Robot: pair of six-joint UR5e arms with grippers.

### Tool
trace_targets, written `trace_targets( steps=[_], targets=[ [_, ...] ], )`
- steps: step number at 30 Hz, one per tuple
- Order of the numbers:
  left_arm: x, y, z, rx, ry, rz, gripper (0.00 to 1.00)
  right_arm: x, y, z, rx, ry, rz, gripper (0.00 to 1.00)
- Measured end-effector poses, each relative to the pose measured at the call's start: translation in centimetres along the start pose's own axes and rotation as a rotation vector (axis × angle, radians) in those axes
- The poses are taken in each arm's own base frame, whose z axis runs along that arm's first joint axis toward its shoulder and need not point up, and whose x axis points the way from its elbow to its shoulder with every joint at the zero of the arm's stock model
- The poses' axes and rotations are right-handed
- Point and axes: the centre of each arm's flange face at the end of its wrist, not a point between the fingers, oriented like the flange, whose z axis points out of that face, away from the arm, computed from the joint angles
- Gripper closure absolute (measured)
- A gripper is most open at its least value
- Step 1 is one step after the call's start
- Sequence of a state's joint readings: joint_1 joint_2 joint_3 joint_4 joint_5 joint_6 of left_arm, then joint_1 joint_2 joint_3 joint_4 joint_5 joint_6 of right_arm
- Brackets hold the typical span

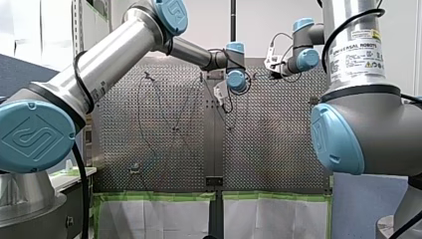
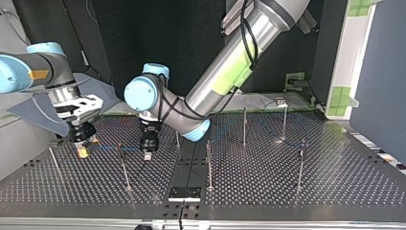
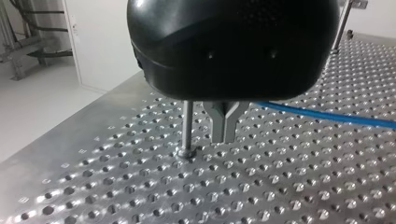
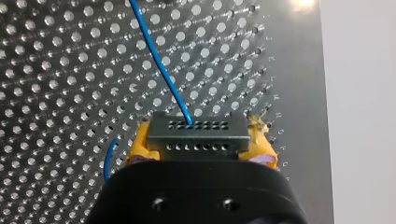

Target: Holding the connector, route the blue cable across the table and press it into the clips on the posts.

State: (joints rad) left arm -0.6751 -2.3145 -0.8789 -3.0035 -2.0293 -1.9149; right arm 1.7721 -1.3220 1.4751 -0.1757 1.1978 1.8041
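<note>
My right gripper (image 4: 200,145) is shut on a dark connector (image 4: 196,127), which sits across its yellow pads (image 4: 139,145). A blue cable (image 4: 158,60) leaves the connector and runs away over the perforated table (image 4: 56,70). In the top view this gripper (image 2: 83,149) hangs low at the left, and the cable (image 2: 107,147) stretches from it toward my left gripper (image 2: 147,154). My left gripper (image 3: 224,136) has its metal fingers shut just above the table, next to a thin post (image 3: 187,126). The cable (image 3: 327,115) passes behind those fingers; whether they pinch it is hidden.
Several thin upright posts stand across the table, among them one (image 2: 122,165) between the two grippers, one (image 2: 209,163) near the middle and one (image 2: 300,163) at the top view's right. A black bracket (image 2: 184,193) lies at the near edge.
</note>
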Motion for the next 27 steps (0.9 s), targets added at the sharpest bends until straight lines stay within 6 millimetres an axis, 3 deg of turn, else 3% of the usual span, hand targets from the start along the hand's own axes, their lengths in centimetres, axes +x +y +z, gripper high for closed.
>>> trace_targets(
  steps=[2,3,4,5,7,8,9,10,12,27],
  targets=[
    [0.1,-0.2,-0.1,0.013,0.008,0.002,0.97,0.0,0.2,0.0,0.0,0.0,0.0,1.0],
    [0.2,-0.3,-0.2,0.019,0.012,0.003,0.88,0.0,0.3,0.0,-0.001,-0.001,0.0,1.0],
    [0.3,-0.5,-0.3,0.022,0.016,0.003,0.88,0.0,0.3,0.0,-0.001,-0.001,0.0,1.0],
    [0.4,-0.6,-0.4,0.025,0.02,0.005,0.8,0.0,0.4,0.0,-0.002,-0.001,0.0,1.0],
    [0.5,-0.8,-0.7,0.028,0.027,0.009,0.8,0.0,0.4,0.0,-0.003,-0.001,0.0,1.0],
    [0.6,-0.9,-0.8,0.029,0.03,0.01,0.51,0.0,0.4,0.0,-0.003,-0.001,0.0,1.0],
    [0.6,-1.0,-0.9,0.029,0.034,0.011,0.38,-0.1,0.5,0.0,-0.004,-0.001,-0.001,1.0],
    [0.7,-1.1,-1.0,0.028,0.038,0.013,0.38,-0.1,0.5,0.0,-0.004,-0.001,-0.001,1.0],
    [0.9,-1.2,-1.3,0.021,0.046,0.017,0.01,-0.1,0.5,0.0,-0.004,-0.001,-0.002,1.0],
    [1.4,-1.4,-2.7,-0.004,0.109,0.037,0.01,-0.2,0.5,0.1,-0.004,-0.003,-0.003,1.0]
  ],
)
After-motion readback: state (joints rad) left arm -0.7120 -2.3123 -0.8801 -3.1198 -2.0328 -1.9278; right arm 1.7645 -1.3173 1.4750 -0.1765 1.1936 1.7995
